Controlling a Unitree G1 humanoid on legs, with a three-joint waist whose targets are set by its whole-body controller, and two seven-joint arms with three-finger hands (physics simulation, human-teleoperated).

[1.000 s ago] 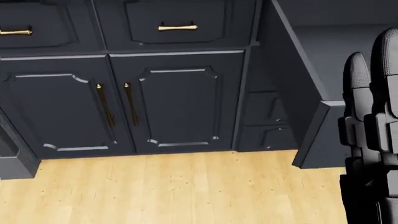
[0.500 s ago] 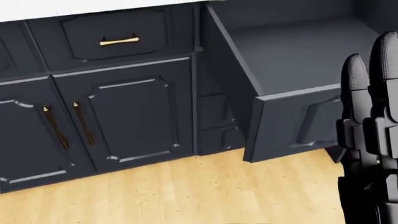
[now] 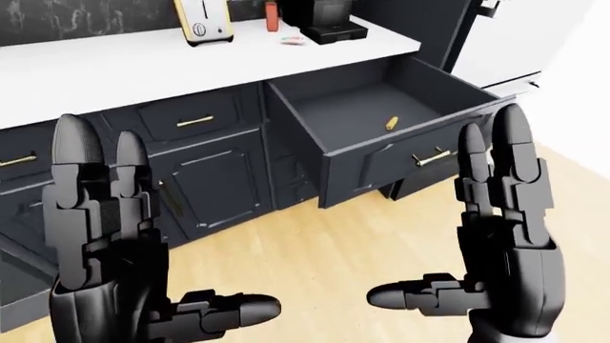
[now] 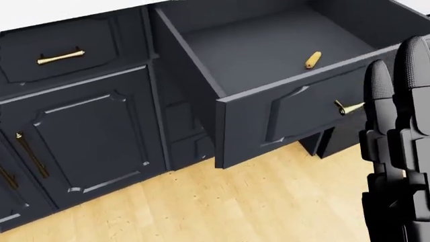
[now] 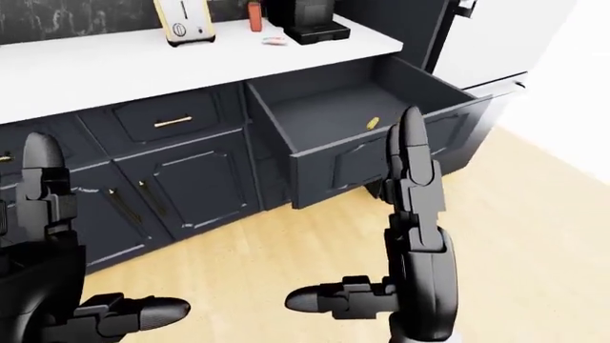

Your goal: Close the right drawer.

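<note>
So the big change here isn't anything in the kitchen moving, it's the camera: over the last second the whole head view has swung, and the cabinet doors that filled the picture have slid off toward 9 o'clock while the drawer (image 4: 296,75) has come properly into frame. A second ago you could only see its side wall and a corner; now the head view looks right down into it, from about 12 to 3 o'clock. Going left to right in the left-eye view: the left hand (image 3: 105,236) is up at 8 o'clock, fingers straight and spread, thumb out, holding nothing. Above it the white counter (image 3: 114,71) runs along with a toaster (image 3: 202,20) at 11 o'clock. Then the drawer, pulled well out of the cabinet at 1 o'clock, with a small gold thing (image 3: 391,123) lying on its floor and a gold handle (image 3: 431,156) on its front panel. The right hand (image 3: 500,236) is at 4 o'clock, also flat and open with nothing in it, and it looks short of the front panel, though depth is hard to read, so I can't swear to the gap. My take: the robot is still lining itself up, nothing's been pushed yet, and turning and moving further round toward the drawer's front is the obvious next move.
</note>
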